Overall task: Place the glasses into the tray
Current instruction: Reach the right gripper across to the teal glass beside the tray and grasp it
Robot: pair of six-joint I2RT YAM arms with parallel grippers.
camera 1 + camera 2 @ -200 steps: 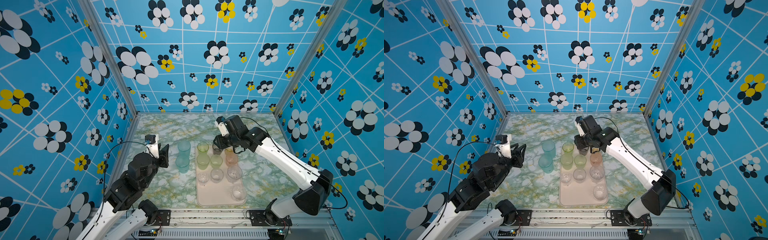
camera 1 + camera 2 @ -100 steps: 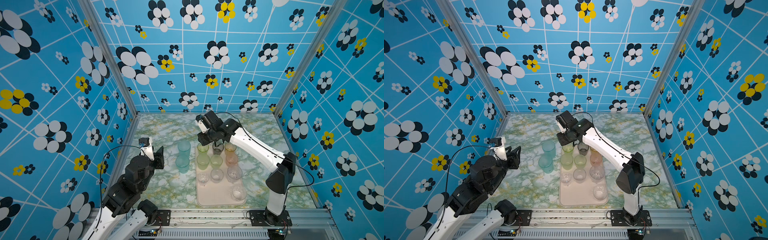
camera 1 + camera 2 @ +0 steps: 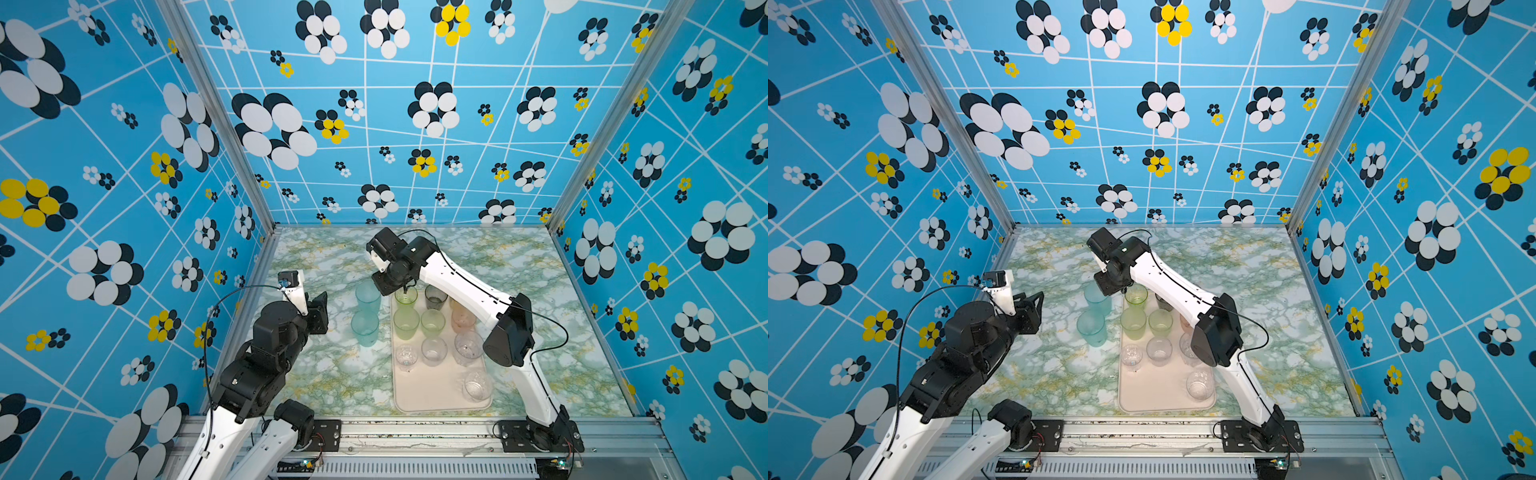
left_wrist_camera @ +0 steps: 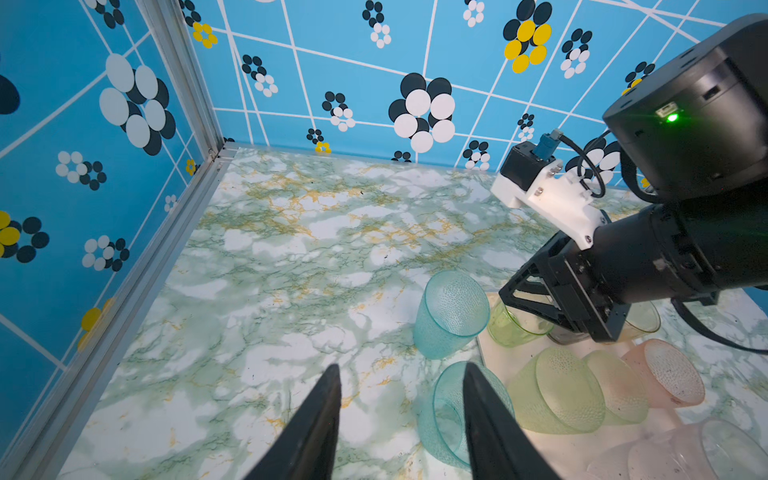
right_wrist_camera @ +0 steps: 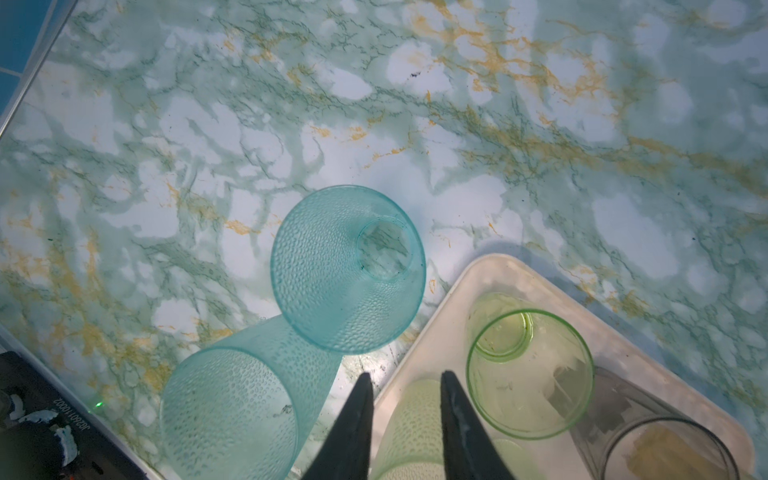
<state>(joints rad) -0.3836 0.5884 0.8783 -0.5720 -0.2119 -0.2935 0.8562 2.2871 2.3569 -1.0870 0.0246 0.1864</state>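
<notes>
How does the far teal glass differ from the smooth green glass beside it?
The far teal glass stands on the table, outside the tray; the green glass stands in the tray's corner. The far teal glass is dimpled and looks taller; the green glass is smooth-walled. Both are upright, empty and translucent.

**Blue Flowered Booth, Marbled Floor**

Three walls closed the cell in both top views: a back wall [image 3: 395, 124], a left wall [image 3: 104, 208] and a right wall [image 3: 685, 208]. All were bright blue, crossed by thin white lines and scattered with flowers [image 3: 451, 25] made of white, black and yellow ovals. Bare aluminium posts [image 3: 218, 116] stood in the two back corners. The tabletop [image 3: 519, 257] was a glossy print of green and white marble with ochre veins. An aluminium rail [image 3: 415, 432] ran along the front edge, above a slotted white grille [image 3: 415, 469]. The light was bright and even, and shadows were soft.
</notes>
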